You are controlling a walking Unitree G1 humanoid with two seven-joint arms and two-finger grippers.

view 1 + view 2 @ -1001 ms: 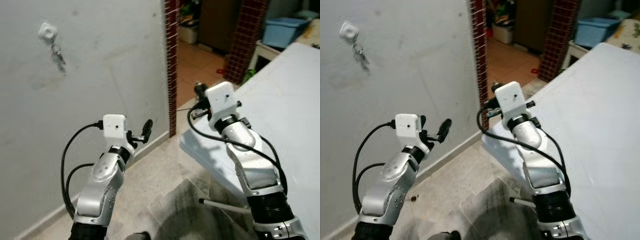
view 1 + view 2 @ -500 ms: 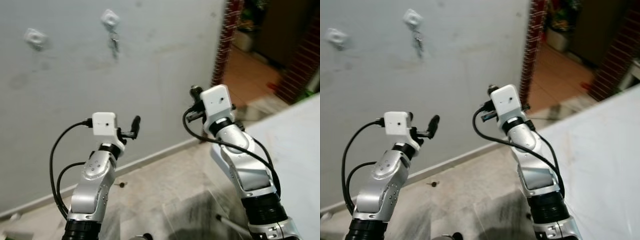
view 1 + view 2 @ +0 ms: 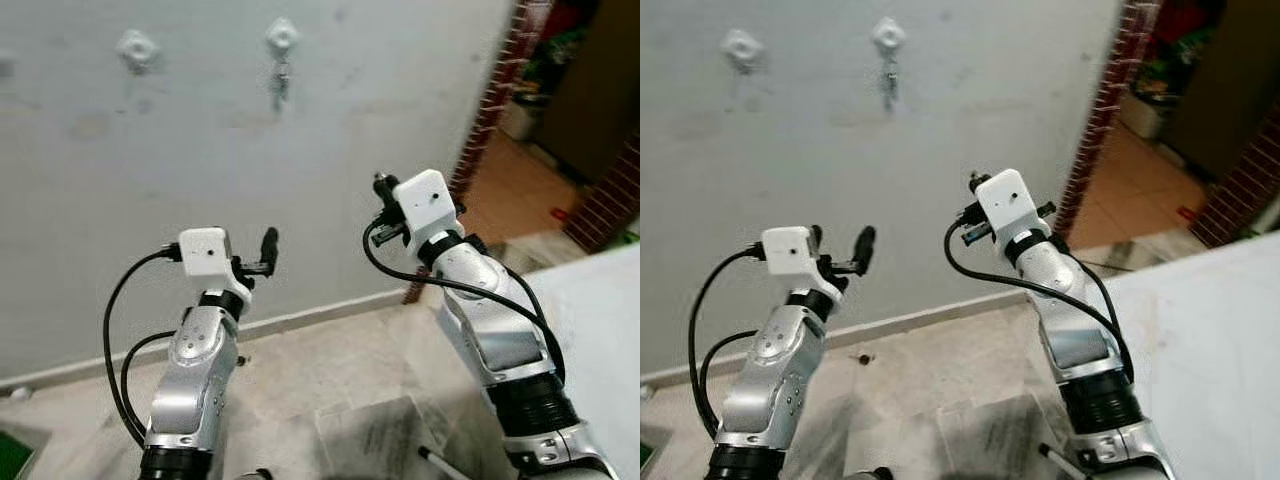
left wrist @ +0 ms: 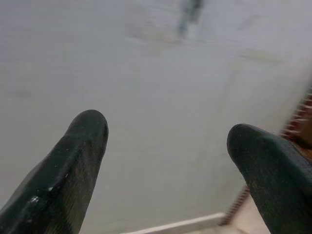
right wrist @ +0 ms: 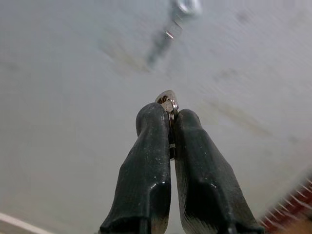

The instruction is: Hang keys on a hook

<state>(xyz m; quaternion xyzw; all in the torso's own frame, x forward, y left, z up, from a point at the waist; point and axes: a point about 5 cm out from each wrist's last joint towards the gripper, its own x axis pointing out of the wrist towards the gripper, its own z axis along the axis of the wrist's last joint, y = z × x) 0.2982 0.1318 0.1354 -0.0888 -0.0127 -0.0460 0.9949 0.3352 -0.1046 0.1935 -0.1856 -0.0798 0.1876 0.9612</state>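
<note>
Wall point(image 3: 330, 180): pale grey plaster, matt, faintly stained and scuffed, ending at a light skirting strip above a mottled stone-look floor point(image 3: 330, 380).

Hooks: two small white fittings, roughly diamond-shaped, high on the wall. Left hook point(image 3: 136, 46) bare. Right hook point(image 3: 282, 34) carrying a hanging set of keys point(image 3: 281, 80), thin, dark metal, dangling straight down against the plaster.

Right gripper point(image 5: 169, 122): two long black fingers point(image 5: 146, 165), smooth and rubbery, tapered to rounded tips, pressed together on a key ring point(image 5: 168, 103); a small loop of bright silver metal protrudes just past the tips. Raised in front of the wall, below and to the right of the occupied hook, well apart from it. Square white camera housing on the wrist, black cable looped beneath, silver arm segments glossy.

Left gripper point(image 4: 165, 141): fingers spread wide apart, nothing between them, blunt black tips with a dull sheen. Held up at a lower height than the right, facing the wall.

Doorway edge point(image 3: 495, 110): column of small red-brown tiles with pale grout, right of the wall; orange-toned floor beyond.

White table point(image 3: 1210, 340): flat, smooth top, at lower right beside the right arm.
</note>
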